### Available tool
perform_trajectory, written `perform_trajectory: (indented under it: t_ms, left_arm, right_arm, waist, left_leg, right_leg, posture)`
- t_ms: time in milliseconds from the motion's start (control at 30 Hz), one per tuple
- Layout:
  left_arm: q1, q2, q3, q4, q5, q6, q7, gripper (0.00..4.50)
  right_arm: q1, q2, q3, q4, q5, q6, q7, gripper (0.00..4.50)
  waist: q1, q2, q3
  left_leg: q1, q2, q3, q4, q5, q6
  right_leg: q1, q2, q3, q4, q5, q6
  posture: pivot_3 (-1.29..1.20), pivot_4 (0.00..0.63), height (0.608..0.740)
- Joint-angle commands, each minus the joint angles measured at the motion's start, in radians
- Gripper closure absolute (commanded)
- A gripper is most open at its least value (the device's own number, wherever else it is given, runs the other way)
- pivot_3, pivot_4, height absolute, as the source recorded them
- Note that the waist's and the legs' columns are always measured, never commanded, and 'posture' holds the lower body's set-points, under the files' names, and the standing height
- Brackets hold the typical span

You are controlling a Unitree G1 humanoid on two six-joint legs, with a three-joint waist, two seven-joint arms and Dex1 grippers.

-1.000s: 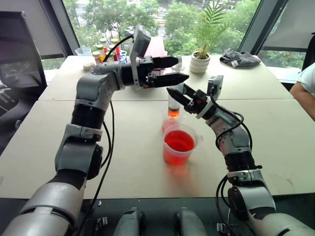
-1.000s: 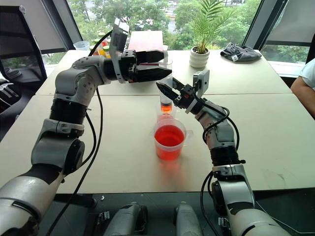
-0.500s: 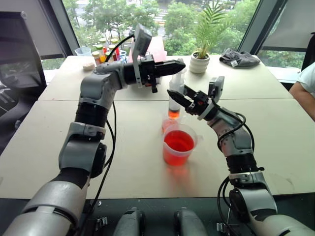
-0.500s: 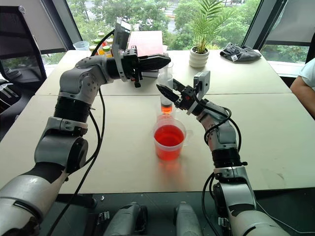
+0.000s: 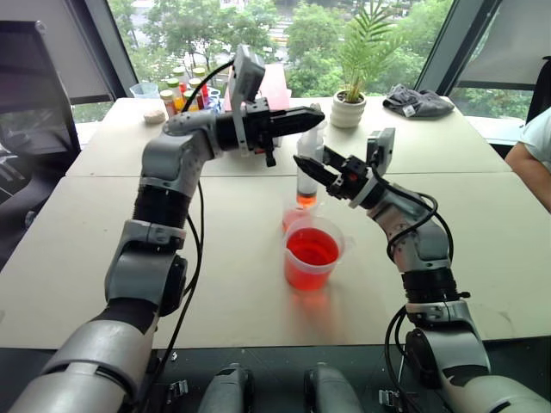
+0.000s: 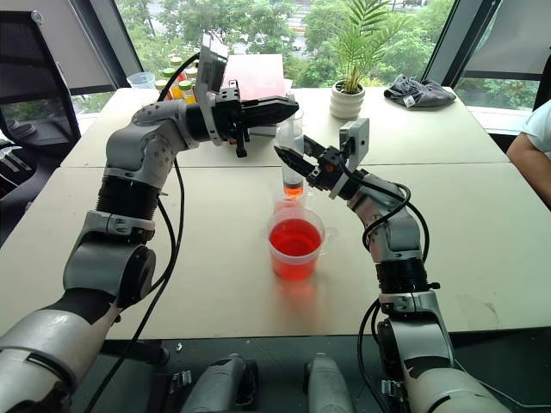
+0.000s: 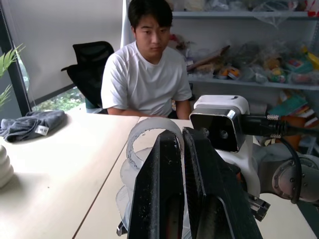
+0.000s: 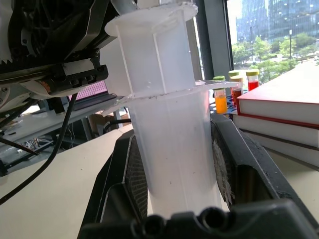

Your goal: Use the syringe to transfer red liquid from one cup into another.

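The syringe [image 5: 305, 183] stands upright over the smaller cup [image 5: 294, 217], with a little red liquid low in its barrel. My right gripper [image 5: 303, 163] is shut on the barrel [image 8: 172, 144]. My left gripper [image 5: 312, 114] points right, its fingers [image 7: 167, 189] shut together at the white plunger's round top [image 7: 152, 130]; nothing lies between them. The larger handled cup [image 5: 313, 255] holds red liquid [image 5: 312, 247] and stands just in front of the smaller cup, hiding part of it.
A potted plant [image 5: 350, 107], a grey cloth [image 5: 417, 103], a stack of books [image 5: 274, 82] and several small bottles [image 5: 176, 90] line the table's far side. A person [image 7: 149, 74] sits at the table's right edge [image 5: 535, 151].
My left gripper has gone from open to shut, and it now sits at the plunger's top. The right gripper and syringe have stayed in place.
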Motion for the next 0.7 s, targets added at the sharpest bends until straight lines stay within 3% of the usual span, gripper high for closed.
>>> perform_trajectory:
  t_ms: [33,700]
  left_arm:
    - [0.043,-0.018,-0.056,-0.031,0.026,0.014,-0.011,4.45]
    - [0.127,-0.015,-0.074,-0.100,0.024,0.063,0.012,4.45]
  right_arm:
    - [-0.084,-0.003,-0.058,-0.093,0.054,-0.015,-0.025,3.08]
    - [-0.136,-0.010,-0.075,-0.077,0.060,-0.001,-0.025,3.08]
  waist:
    - [0.000,0.000,0.000]
    - [0.001,0.000,0.000]
  left_leg:
    - [0.000,0.000,0.000,0.000,0.000,0.000]
    - [0.000,0.000,0.000,0.000,0.000,0.000]
  right_leg:
    - [0.000,0.000,0.000,0.000,0.000,0.000]
    - [0.000,0.000,0.000,0.000,0.000,0.000]
  posture:
    - [0.00,0.150,0.740]
    - [0.00,0.150,0.740]
